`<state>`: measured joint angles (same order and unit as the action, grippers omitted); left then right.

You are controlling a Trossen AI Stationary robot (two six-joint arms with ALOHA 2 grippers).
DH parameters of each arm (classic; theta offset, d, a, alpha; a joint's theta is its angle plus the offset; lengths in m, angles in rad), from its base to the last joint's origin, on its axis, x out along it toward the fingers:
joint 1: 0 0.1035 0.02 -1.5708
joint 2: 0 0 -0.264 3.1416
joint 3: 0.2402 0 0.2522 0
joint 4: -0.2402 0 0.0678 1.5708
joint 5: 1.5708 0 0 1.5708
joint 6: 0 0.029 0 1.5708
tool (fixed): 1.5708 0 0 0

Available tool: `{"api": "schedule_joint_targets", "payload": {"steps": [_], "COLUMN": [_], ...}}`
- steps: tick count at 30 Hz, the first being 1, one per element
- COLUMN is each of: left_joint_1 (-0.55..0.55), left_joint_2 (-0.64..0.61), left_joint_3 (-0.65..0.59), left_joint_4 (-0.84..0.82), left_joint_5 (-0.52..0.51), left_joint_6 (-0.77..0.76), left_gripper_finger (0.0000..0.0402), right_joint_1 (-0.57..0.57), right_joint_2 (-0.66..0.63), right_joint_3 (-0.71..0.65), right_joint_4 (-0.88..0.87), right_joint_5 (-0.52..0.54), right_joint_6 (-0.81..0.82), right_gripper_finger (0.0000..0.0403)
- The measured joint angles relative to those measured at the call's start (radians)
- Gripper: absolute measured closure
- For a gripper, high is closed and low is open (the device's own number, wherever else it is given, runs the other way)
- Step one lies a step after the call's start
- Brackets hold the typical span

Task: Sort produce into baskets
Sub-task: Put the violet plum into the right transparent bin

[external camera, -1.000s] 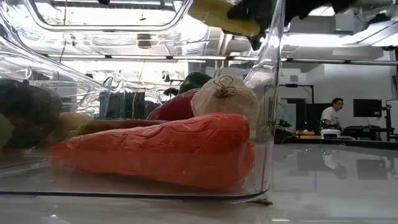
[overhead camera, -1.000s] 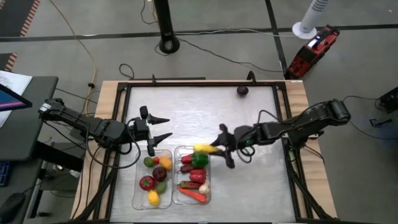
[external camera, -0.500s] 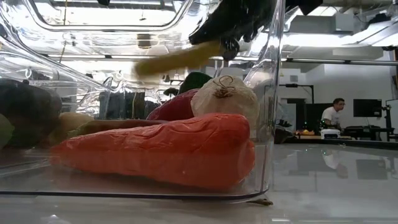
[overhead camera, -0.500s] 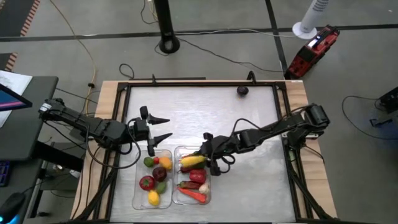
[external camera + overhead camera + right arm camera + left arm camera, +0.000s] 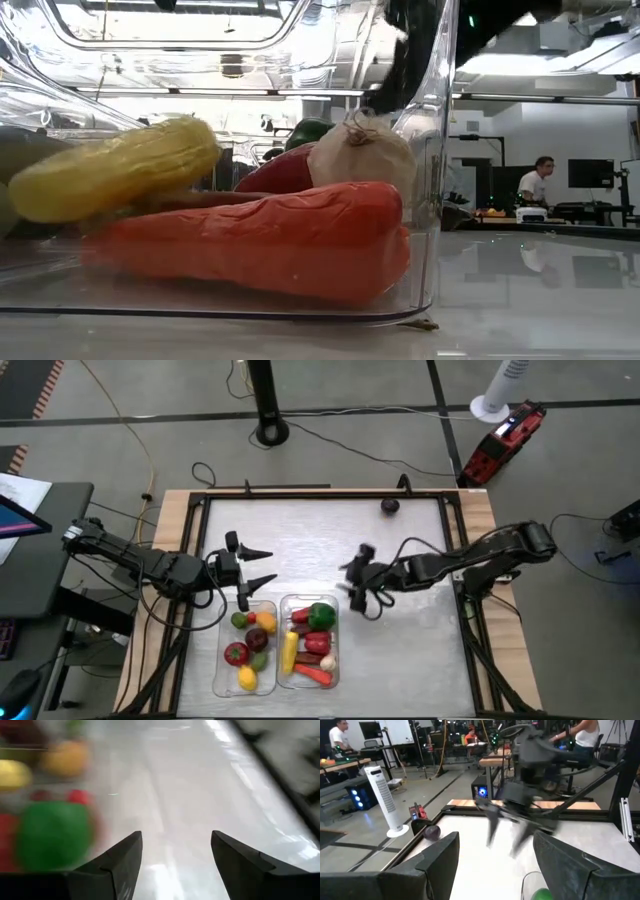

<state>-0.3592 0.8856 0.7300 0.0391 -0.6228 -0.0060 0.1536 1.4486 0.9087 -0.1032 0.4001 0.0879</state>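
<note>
Two clear baskets stand side by side near the table's front: the left basket (image 5: 218, 660) holds apples, a lemon and other produce, the right basket (image 5: 337, 645) a green pepper (image 5: 320, 615), red pieces, an orange carrot (image 5: 260, 240) and a yellow corn-like piece (image 5: 289, 650). That yellow piece (image 5: 120, 170) lies tilted on the other produce. My right gripper (image 5: 352, 582) hovers open and empty just right of the right basket, above the table. Behind the left basket my left gripper (image 5: 272, 565) stands open and empty. A dark purple piece (image 5: 390, 506) lies alone near the far edge.
A black frame (image 5: 320, 493) runs along the table's edges. The bare tabletop (image 5: 400, 650) stretches from the right basket toward the right edge and back to the far edge. A white fan (image 5: 495, 390) and a red tool (image 5: 500, 445) stand on the floor beyond.
My right gripper carried the yellow piece toward the table's left over the right basket, tipped downward and let it go. The piece fell in and now lies among the produce there. The gripper then drew back toward the right and far side, empty.
</note>
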Motion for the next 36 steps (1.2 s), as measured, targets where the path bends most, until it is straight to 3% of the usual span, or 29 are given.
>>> {"api": "schedule_joint_targets", "payload": {"steps": [7,11,14,19,27,30,36], "left_joint_1": [0.0,0.0,0.0,0.001,0.001,0.001,0.001], "left_joint_2": [0.0,0.0,0.0,0.0,0.0,0.0,0.0], "left_joint_3": [0.0,0.0,0.0,0.0,0.0,0.0,0.0], "left_joint_4": [0.003,0.004,0.002,0.0,-0.007,-0.014,-0.026], "left_joint_5": [0.0,-0.006,-0.01,-0.01,-0.011,-0.011,-0.013], "left_joint_6": [-0.003,0.007,0.029,0.064,0.07,0.07,0.07], "left_gripper_finger": [0.0159,0.0159,0.0159,0.0159,0.0159,0.0159,0.0159], "right_joint_1": [-0.18,-0.334,-0.489,-0.701,-0.85,-0.871,-0.918], "right_joint_2": [-0.124,-0.148,-0.148,-0.146,-0.146,-0.146,-0.14], "right_joint_3": [-0.25,-0.331,-0.347,-0.347,-0.347,-0.347,-0.347], "right_joint_4": [0.026,0.038,0.051,0.107,0.168,0.198,0.265], "right_joint_5": [0.268,0.301,0.244,0.016,-0.157,-0.194,-0.194], "right_joint_6": [0.043,0.042,0.004,-0.09,-0.225,-0.231,-0.227], "right_gripper_finger": [0.0137,0.0138,0.0138,0.0137,0.0132,0.0109,0.0019]}}
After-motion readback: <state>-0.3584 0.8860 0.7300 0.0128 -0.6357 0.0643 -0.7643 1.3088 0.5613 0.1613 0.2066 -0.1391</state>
